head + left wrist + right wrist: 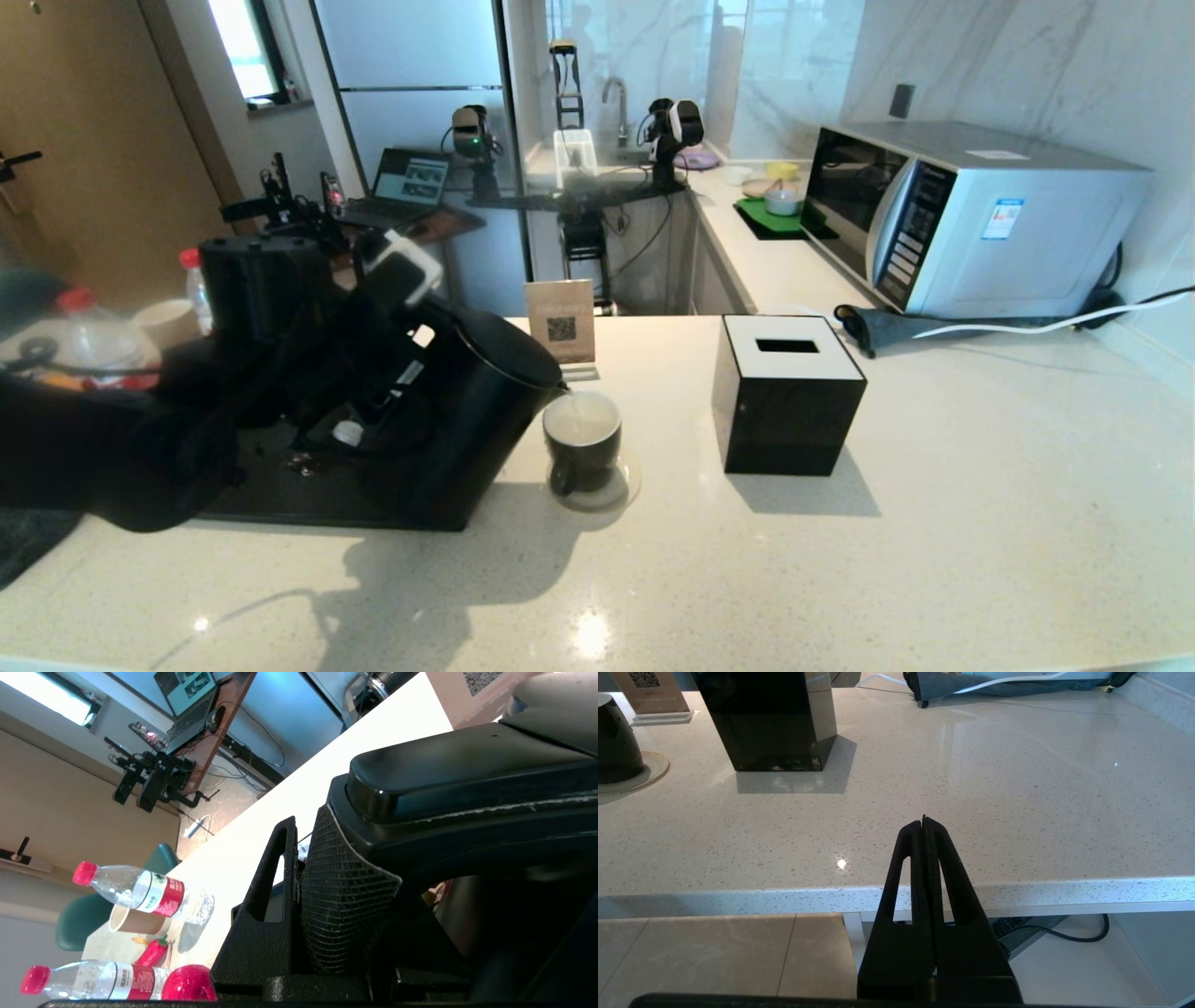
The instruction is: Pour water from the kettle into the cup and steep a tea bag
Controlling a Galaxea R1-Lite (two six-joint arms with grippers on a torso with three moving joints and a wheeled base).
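The black kettle (485, 392) is tipped toward the right, its spout over the dark cup (583, 453). A thin stream of water (578, 403) falls into the cup's cream inside. My left gripper (369, 415) is shut on the kettle's looped handle (345, 891); in the left wrist view one finger (280, 868) presses against it and the lid (467, 774) shows beyond. My right gripper (924, 823) is shut on nothing, low before the counter's front edge and out of the head view. The cup (612, 742) shows far off in its view. No tea bag is in view.
The cup stands on a round saucer (618, 490). A black tissue box (789, 392) is just right of it, a QR sign (561, 322) behind. Under the kettle lies a black tray (280, 495). Red-capped bottles (93, 341), a paper cup (168, 322) and a microwave (971, 215) stand further off.
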